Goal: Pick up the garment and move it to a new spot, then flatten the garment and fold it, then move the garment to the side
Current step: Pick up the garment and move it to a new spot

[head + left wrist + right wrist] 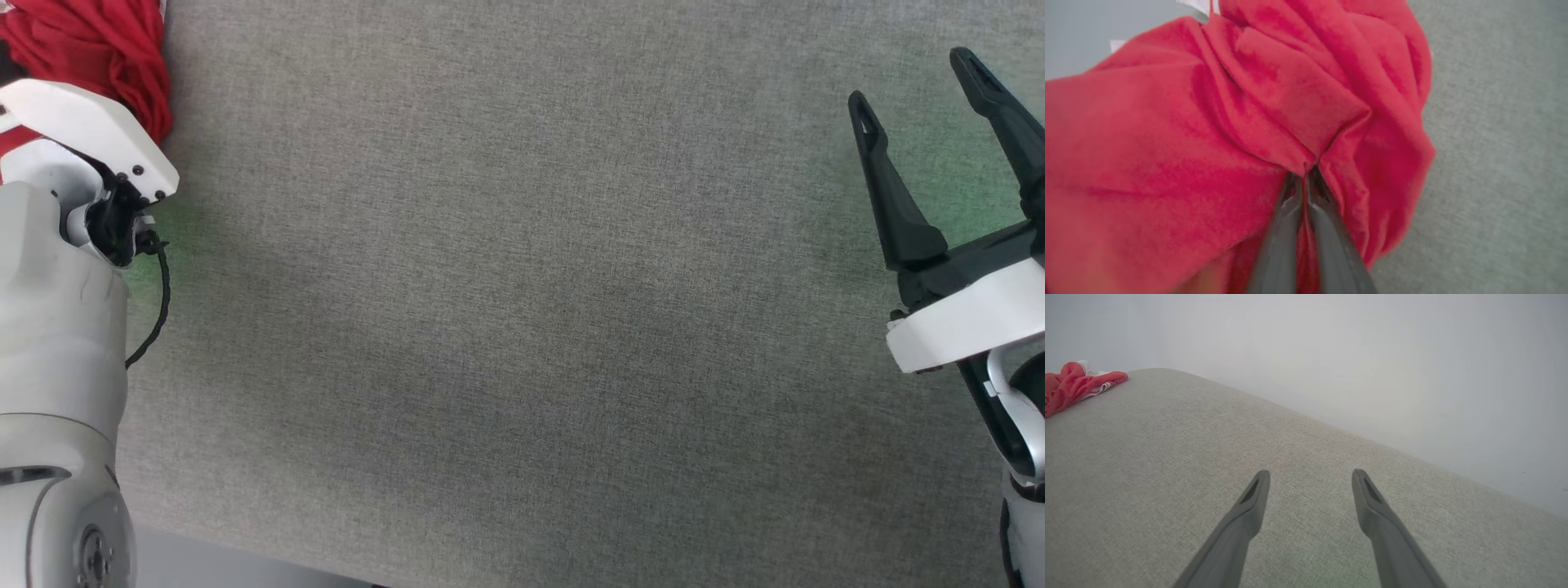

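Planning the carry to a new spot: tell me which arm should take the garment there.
Left. The left gripper is shut on a fold of the garment, with fabric bunched at its tips. The right gripper is open over the grey surface, well apart from the garment.

The garment [90,41] bunches top-left; right pincer [910,80] gapes.
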{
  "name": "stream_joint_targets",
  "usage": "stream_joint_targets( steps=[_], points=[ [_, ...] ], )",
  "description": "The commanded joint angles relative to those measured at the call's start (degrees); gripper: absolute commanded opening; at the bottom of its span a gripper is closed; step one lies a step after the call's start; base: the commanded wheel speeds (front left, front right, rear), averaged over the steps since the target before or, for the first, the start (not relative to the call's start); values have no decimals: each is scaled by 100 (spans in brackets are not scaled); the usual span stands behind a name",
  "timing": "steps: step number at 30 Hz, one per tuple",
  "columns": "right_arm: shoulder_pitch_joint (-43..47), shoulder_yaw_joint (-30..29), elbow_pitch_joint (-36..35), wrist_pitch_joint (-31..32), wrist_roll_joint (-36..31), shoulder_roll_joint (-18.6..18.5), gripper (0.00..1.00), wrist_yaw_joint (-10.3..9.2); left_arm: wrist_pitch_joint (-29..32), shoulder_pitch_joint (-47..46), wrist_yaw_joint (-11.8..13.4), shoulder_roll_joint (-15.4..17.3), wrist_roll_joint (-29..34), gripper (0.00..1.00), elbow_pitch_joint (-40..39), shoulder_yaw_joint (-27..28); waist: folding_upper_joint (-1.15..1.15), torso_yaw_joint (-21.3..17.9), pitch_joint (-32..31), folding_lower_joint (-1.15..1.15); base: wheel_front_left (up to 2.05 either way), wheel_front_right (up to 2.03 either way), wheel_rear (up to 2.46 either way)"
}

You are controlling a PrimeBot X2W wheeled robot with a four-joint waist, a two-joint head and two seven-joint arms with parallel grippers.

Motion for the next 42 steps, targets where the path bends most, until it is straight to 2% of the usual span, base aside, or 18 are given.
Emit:
stream_joint_targets(
  steps=[1, 11, 19, 26, 33, 39, 42],
  points=[
    [-10, -22, 32, -72, -52, 19, 100, 1, -18, 39, -18, 7, 8, 0, 109, -57, 0, 21, -69, 0, 0, 0, 0],
    [122, -93, 377, -375, 24, 233, 100, 1, -693, -316, -215, 401, 259, 0, -67, -351, 0, 96, -645, 0, 0, 0, 0],
    [285, -151, 745, -696, 55, 561, 100, 1, -1070, -596, -384, 670, 598, 0, -279, -807, 0, 133, -1304, 0, 0, 0, 0],
    [463, -264, 1009, -950, 55, 826, 100, 1, -1236, -777, -495, 730, 815, 0, -700, -1306, 0, 115, -1849, 0, 0, 0, 0],
    [694, -529, 1209, -1172, 34, 1028, 100, 1, -1059, -550, -510, 628, 674, 0, -1484, -1991, 0, 62, -2297, 0, 0, 0, 0],
    [851, -812, 1395, -1331, 58, 1178, 100, 1, -612, -123, -511, 794, 230, 0, -2701, -2661, 0, -151, -2604, 0, 0, 0, 0],
    [916, -946, 1468, -1404, 39, 1223, 100, 1, -268, 134, -506, 978, 24, 0, -3435, -2874, 0, -331, -2712, 0, 0, 0, 0]
  ],
)
